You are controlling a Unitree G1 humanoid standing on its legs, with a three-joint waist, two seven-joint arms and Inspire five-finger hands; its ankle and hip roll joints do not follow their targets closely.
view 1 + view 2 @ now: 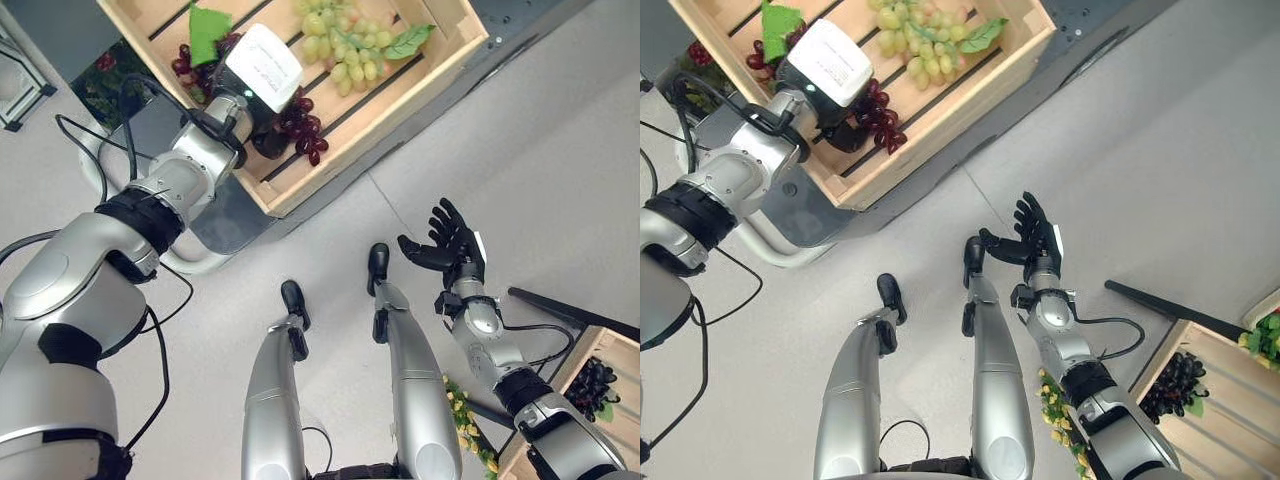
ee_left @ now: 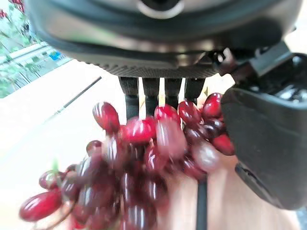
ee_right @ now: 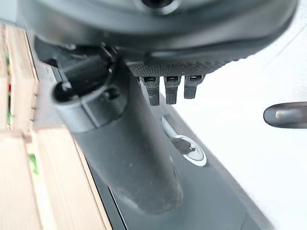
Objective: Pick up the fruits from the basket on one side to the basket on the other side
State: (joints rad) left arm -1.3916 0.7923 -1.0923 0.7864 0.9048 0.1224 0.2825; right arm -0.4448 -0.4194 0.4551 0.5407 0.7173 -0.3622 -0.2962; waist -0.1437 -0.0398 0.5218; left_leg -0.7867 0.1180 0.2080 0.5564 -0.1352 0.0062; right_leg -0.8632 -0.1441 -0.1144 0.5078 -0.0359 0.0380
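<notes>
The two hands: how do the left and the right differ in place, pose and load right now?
The left hand reaches into the wooden crate, while the right hand hangs over bare floor, apart from any fruit. The left hand's fingers curl round the red grape bunch; the right hand's are spread straight, palm inward. The left hand carries no load yet; the right holds nothing. Both are dark hands on silver-grey arms.

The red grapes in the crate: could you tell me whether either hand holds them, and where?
The left hand is closing on the red grapes at the bunch's top; the right hand holds nothing.
</notes>
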